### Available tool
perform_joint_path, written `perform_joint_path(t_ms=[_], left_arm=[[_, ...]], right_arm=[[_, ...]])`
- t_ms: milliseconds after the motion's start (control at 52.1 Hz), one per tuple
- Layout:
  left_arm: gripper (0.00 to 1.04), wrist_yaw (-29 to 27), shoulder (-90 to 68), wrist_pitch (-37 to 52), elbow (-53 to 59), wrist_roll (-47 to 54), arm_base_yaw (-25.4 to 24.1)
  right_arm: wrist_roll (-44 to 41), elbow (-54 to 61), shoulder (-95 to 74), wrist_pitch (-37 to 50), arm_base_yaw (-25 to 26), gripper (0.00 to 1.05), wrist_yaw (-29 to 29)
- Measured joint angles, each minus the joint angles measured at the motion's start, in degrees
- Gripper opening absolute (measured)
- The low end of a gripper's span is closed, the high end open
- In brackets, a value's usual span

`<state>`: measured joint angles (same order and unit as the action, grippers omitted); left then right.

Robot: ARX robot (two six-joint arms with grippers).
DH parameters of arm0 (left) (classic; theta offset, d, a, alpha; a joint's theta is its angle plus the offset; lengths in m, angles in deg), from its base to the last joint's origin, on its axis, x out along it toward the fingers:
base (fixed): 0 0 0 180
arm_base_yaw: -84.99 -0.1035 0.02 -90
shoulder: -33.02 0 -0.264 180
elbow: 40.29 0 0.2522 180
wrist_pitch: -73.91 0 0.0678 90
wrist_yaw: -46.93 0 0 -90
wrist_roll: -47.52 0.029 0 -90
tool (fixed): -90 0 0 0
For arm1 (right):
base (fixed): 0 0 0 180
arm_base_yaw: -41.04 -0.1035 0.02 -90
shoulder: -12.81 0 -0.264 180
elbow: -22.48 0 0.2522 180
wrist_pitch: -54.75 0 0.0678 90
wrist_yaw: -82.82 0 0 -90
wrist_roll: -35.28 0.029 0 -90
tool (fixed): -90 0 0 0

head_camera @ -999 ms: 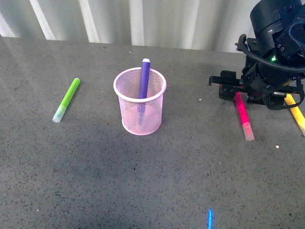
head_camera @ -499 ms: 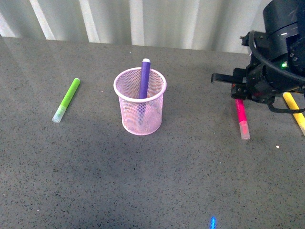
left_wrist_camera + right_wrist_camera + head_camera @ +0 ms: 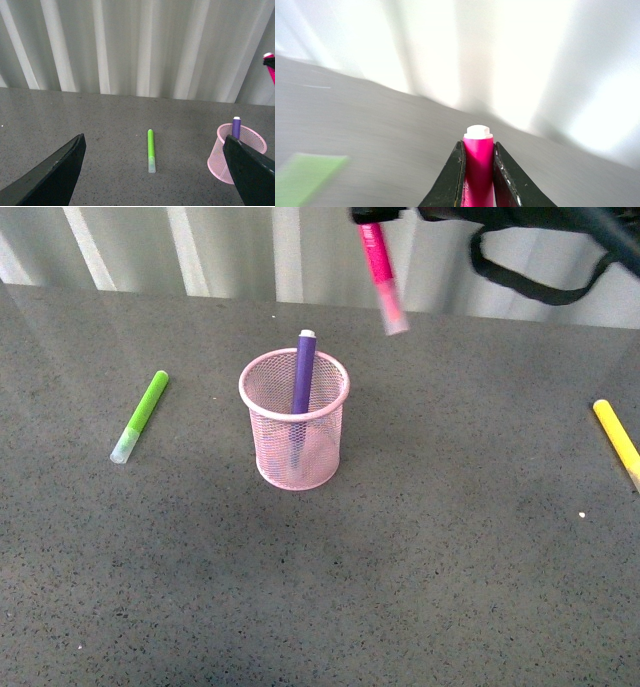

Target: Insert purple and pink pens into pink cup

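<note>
Here, front view: the pink pen hangs cap-down and blurred, high and to the right of the pink cup, in which the purple pen already leans. Left wrist view: left gripper spread wide, empty. Right wrist view: right gripper clamped on the pink pen. Step in hand: the carry. Next, the pen likely needs centring over the rim, lowering, then release.

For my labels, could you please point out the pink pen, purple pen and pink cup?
pink pen (image 3: 380,272), front view, mid barrel.
purple pen (image 3: 303,372), front view, upper barrel.
pink cup (image 3: 325,447), front view, mesh wall.
</note>
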<state>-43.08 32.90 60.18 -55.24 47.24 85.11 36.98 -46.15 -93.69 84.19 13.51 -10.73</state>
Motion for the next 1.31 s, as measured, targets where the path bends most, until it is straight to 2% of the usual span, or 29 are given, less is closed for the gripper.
perform_joint_path(t_ms=[173,384,768,1306], left_arm=[[0.98,0.0,0.0,0.0,0.0,0.0,0.0],[0.98,0.0,0.0,0.0,0.0,0.0,0.0],[0.98,0.0,0.0,0.0,0.0,0.0,0.0],[0.98,0.0,0.0,0.0,0.0,0.0,0.0]], right_arm=[[-1.2,-1.0,-2.3,1.7,-4.6,0.12,1.7],[-1.3,-3.5,-6.7,2.5,-6.5,0.12,2.7],[-1.3,-9.1,-12.6,3.3,-7.1,0.12,3.0],[0.5,-9.8,-16.3,3.4,-8.1,0.12,3.1]])
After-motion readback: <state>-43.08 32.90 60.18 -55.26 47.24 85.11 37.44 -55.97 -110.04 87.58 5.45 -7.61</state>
